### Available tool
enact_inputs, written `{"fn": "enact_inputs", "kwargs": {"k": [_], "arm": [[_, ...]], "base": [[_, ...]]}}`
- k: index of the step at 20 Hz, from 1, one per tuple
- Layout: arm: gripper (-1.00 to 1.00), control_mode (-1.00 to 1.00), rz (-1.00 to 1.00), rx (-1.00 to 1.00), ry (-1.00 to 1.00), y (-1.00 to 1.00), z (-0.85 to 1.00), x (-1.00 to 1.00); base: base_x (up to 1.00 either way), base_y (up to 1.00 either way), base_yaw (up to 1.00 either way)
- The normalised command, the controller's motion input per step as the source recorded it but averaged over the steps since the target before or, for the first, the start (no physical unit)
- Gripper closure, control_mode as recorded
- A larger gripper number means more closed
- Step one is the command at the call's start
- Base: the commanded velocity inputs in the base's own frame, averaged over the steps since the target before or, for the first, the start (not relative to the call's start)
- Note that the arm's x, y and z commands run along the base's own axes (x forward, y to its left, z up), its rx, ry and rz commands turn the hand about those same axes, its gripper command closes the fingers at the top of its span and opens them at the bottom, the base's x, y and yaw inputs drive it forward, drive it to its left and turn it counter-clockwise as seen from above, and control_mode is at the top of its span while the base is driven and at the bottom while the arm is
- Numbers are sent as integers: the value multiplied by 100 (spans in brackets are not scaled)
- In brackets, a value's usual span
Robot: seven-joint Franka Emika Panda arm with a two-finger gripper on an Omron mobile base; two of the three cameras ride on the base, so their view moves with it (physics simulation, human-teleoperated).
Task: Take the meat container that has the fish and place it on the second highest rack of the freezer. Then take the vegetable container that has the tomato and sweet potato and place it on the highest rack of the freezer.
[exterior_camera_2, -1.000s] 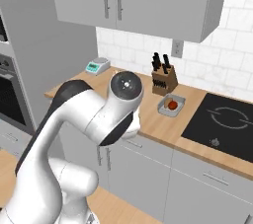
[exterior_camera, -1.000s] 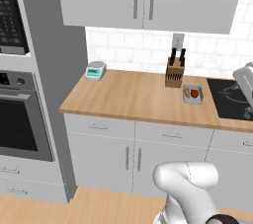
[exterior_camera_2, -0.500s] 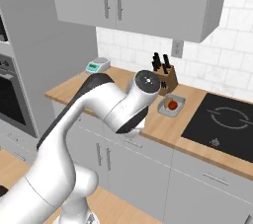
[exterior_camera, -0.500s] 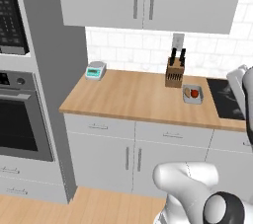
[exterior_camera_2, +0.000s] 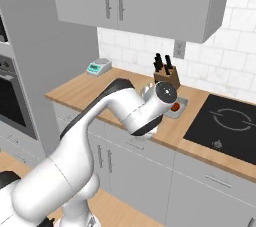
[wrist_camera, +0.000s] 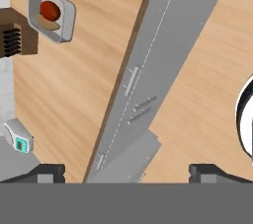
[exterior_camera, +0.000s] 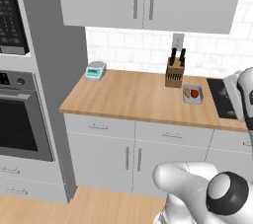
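A small grey tray (exterior_camera: 192,94) on the wooden counter holds the red tomato (exterior_camera: 194,93) and the orange-brown sweet potato (exterior_camera: 188,91), next to the knife block. From above, the hand view shows this tray (wrist_camera: 69,8) at upper left with the tomato (wrist_camera: 49,8) and sweet potato (wrist_camera: 48,22) in it. My gripper (wrist_camera: 129,172) hangs high over the counter's front edge, open, its fingertips (wrist_camera: 48,170) far apart with nothing between them. In the right base view my wrist stands in front of the tray (exterior_camera_2: 179,109). The fish and the freezer are out of view.
A knife block (exterior_camera: 174,72) stands behind the tray and a small scale (exterior_camera: 95,70) at the counter's back left. The black cooktop (exterior_camera_2: 230,121) lies to the right, a wall oven (exterior_camera: 20,119) to the left. Grey drawers and doors (wrist_camera: 148,70) run under the counter, cabinets above.
My arm has swung forward and right over the counter; its wrist now stands next to the tray in the right base view. The tray and counter things have not moved.
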Motion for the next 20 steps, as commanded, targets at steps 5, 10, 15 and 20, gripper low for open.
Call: {"fn": "enact_inputs", "kwargs": {"k": [5,10,15,20], "arm": [[-100,-100,-1,4,0,-7,-3,58],[-100,-100,0,0,0,-16,-11,30],[-100,-100,0,0,3,-12,-28,44],[-100,-100,0,0,4,-16,-28,45]], "base": [[0,0,0],[0,0,0],[0,0,0],[0,0,0]]}}
